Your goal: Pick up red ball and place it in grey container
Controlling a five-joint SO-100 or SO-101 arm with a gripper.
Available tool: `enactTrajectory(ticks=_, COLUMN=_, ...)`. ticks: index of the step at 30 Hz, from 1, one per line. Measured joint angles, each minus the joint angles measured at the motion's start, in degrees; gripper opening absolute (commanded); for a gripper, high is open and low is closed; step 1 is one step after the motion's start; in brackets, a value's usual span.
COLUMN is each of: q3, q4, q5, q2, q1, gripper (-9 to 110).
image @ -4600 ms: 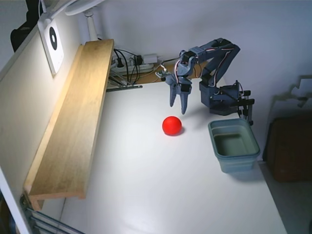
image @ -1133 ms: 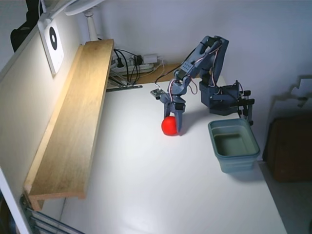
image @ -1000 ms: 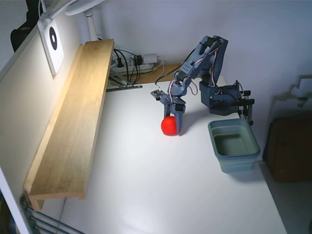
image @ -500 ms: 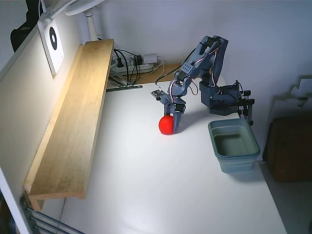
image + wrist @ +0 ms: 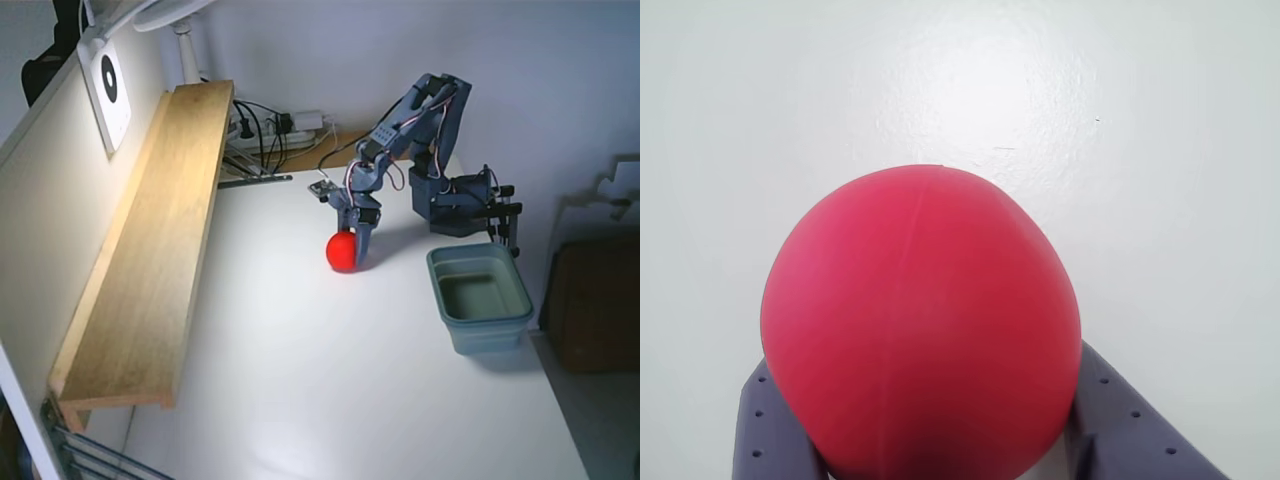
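Observation:
The red ball [image 5: 342,252] sits on the white table [image 5: 300,380], left of the grey container [image 5: 480,298] in the fixed view. My gripper [image 5: 354,250] reaches down from the blue-grey arm and closes around the ball. In the wrist view the red ball [image 5: 920,330] fills the middle, and one blue-grey finger presses each side of it, with the gripper [image 5: 940,420] mostly hidden behind it. I cannot tell whether the ball rests on the table or is just off it. The container stands open and empty.
A long wooden shelf [image 5: 150,250] runs along the left wall. The arm's base [image 5: 460,205] is clamped at the table's back right, just behind the container. Cables and a power strip [image 5: 275,135] lie at the back.

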State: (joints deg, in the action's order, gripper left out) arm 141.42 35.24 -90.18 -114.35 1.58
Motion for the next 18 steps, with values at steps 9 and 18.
enactTrajectory(ticks=9, q3=-13.54, q4=19.16, q5=0.09, q2=-4.66, q1=-0.09, gripper=23)
enactTrajectory(ticks=18, q3=-31.46, q4=36.39, q5=0.09, q2=-4.22, q1=-0.09, gripper=23)
